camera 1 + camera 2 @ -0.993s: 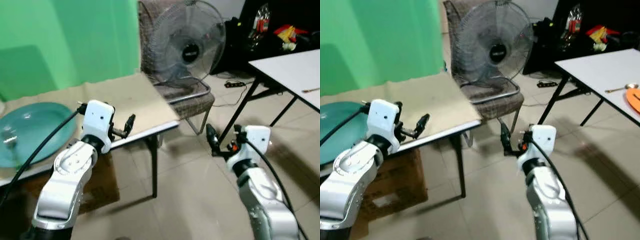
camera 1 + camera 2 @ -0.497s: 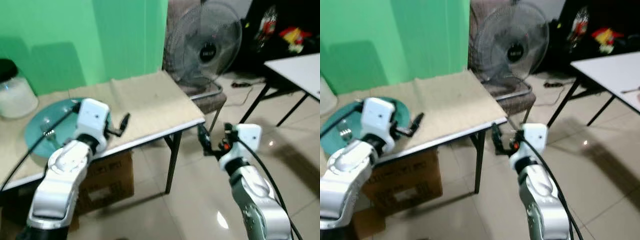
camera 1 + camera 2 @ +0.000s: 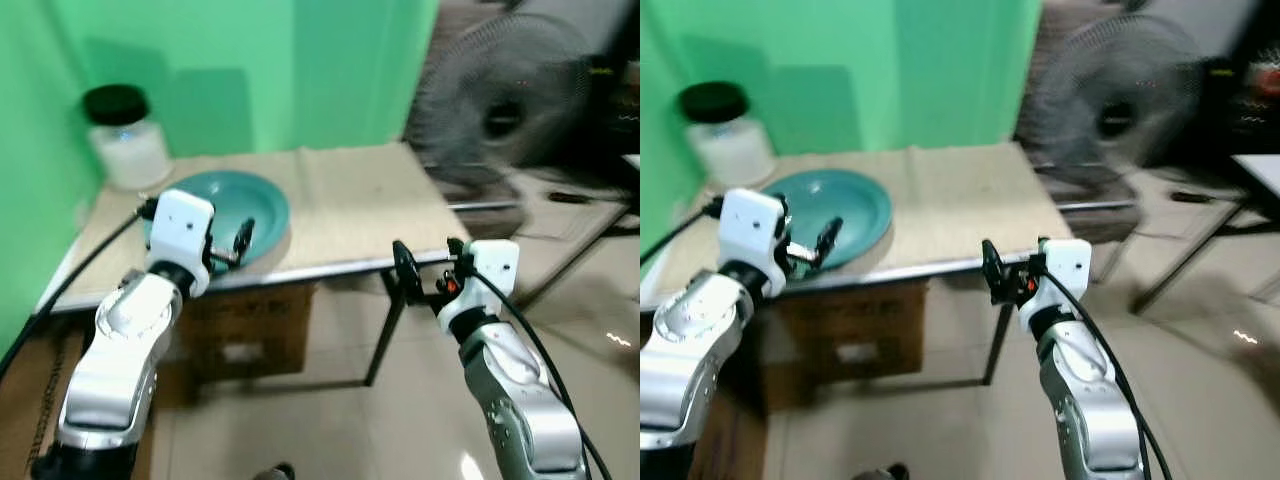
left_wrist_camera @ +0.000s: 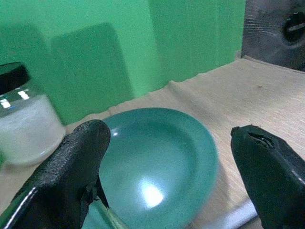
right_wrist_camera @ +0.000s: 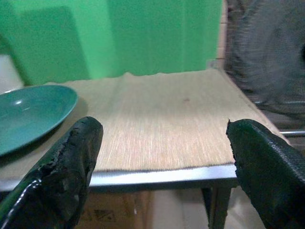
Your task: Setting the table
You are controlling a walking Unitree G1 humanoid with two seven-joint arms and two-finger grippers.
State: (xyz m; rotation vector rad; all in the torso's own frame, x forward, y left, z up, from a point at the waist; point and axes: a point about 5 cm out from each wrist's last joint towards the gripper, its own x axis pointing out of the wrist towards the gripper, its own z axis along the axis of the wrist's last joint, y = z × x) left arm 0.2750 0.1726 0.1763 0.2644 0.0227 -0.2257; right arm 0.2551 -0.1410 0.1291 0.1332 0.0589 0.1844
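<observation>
One table [image 3: 350,215] carries the teal plate [image 3: 268,205], its landmark, with a white jar [image 3: 125,150] behind. The left hand [image 3: 240,238] hovers spread at the plate's near rim; the right hand [image 3: 405,275], also spread, waits off the table's front edge. Best to straddle the rim squarely before closing.

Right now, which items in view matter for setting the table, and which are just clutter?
Job: teal plate, beige table mat, left gripper by the plate, right gripper off the table's front edge.

Lying about: white jar with black lid, fan, cardboard box under the table.
</observation>
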